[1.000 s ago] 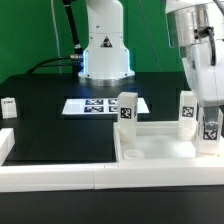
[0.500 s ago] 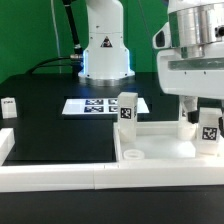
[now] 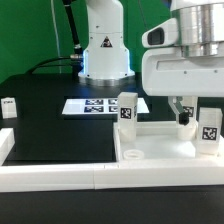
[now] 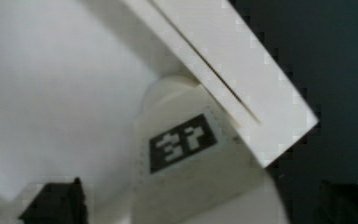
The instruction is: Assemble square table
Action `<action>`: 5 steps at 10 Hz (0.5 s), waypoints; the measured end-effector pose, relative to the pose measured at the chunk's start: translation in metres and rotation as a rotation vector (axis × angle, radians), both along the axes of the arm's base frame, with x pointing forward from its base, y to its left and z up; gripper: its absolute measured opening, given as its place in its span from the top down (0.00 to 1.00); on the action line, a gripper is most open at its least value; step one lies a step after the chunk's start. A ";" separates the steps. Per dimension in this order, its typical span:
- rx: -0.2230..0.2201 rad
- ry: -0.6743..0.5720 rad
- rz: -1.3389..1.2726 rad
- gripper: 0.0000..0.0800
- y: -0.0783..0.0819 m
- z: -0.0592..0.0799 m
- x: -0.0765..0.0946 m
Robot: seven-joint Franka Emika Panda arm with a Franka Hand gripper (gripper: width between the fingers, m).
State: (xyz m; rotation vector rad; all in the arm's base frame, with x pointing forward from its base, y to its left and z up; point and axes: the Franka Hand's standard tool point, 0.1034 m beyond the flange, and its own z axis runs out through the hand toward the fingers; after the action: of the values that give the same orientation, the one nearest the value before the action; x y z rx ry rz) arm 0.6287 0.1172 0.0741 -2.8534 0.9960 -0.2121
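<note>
Black-and-white tag [image 3: 127, 112] on upright leg [image 3: 127, 99]

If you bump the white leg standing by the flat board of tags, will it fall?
Maybe. The leg stands tall and narrow, so it could tip, unless a socket in the square top holds it; that's unclear. It looks like hard plastic: probably stiff and light.

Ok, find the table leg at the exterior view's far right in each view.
Exterior view: the leg stands upright at that view's far right, just below the gripper.
Wrist view: apparently the same leg, tag showing, between the dark fingertips.
Shared landmark: the open gripper.
</note>
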 end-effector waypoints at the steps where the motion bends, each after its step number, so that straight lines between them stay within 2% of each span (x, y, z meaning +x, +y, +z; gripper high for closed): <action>1: -0.037 -0.012 0.165 0.19 0.003 0.002 0.002; 2: -0.071 -0.016 0.306 0.19 0.005 0.001 0.001; 3: -0.071 -0.015 0.298 0.19 0.004 0.001 0.001; 4: -0.066 -0.013 0.267 0.30 0.004 0.001 0.001; 5: -0.066 -0.013 0.266 0.47 0.003 0.001 0.001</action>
State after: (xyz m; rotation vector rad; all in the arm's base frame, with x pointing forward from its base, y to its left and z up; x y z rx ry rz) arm 0.6301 0.1206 0.0749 -2.9989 0.6083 -0.2414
